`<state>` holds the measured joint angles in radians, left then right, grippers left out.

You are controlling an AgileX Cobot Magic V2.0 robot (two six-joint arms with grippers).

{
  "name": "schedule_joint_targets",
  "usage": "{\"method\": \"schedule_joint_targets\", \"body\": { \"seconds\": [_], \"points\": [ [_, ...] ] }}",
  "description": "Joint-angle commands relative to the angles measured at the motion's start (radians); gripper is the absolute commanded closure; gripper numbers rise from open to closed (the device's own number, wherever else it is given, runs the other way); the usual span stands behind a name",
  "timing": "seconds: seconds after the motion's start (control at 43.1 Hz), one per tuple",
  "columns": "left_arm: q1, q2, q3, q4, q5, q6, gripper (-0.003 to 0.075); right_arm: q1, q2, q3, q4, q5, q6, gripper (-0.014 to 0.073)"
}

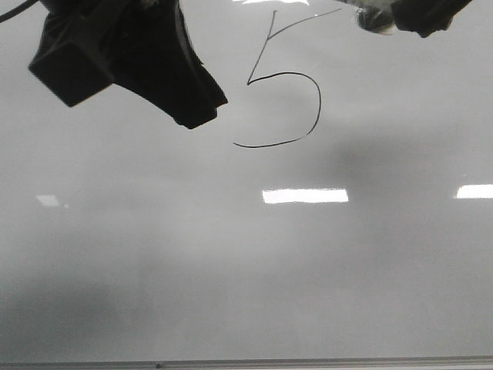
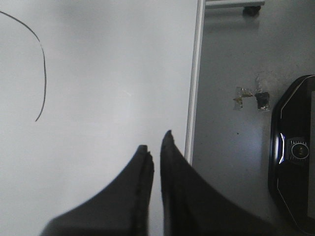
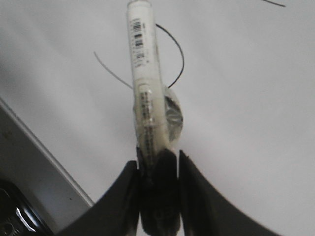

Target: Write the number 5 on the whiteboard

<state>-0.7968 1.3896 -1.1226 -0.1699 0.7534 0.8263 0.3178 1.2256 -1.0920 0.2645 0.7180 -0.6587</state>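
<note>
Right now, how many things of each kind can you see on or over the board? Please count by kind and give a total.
Whiteboard: 1
Drawn figure, the number 5: 1
Marker pen, held by the right gripper: 1
Grippers, the right one and the left gripper, which holds nothing: 2
Total: 5

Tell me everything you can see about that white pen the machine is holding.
The pen is a slim white marker with a barcode label and small print along its barrel, and what looks like clear tape wrapped near its lower part. The right end effector clamps its dark end between both fingers, and the barrel points out over the whiteboard, crossing the drawn 5 in this view. Its tip is out of view.
</note>
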Motion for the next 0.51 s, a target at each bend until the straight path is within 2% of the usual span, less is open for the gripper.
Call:
{"method": "schedule_joint_targets", "body": {
  "seconds": [0.0, 0.116, 0.162, 0.301, 0.487],
  "points": [
    [-0.007, -0.037, -0.058, -0.027, -0.021, -0.011, 0.0463, 0.054, -0.054, 0.003, -0.033, -0.019, -0.089, 0.0656],
    [-0.007, -0.06, -0.104, -0.034, 0.014, -0.012, 0.0237, 0.117, -0.073, 0.059, -0.072, -0.003, -0.122, 0.0656],
    [-0.007, -0.082, -0.122, -0.036, 0.019, -0.012, 0.0187, 0.143, -0.076, 0.08, -0.087, 0.002, -0.122, 0.0656],
    [-0.008, -0.154, -0.132, -0.036, 0.024, 0.007, 0.0176, 0.241, -0.08, 0.11, -0.096, -0.033, -0.122, 0.0656],
    [-0.029, -0.15, -0.132, -0.039, 0.057, 0.051, 0.0182, 0.368, -0.086, 0.11, -0.096, -0.106, -0.122, 0.0656]
  ]
}}
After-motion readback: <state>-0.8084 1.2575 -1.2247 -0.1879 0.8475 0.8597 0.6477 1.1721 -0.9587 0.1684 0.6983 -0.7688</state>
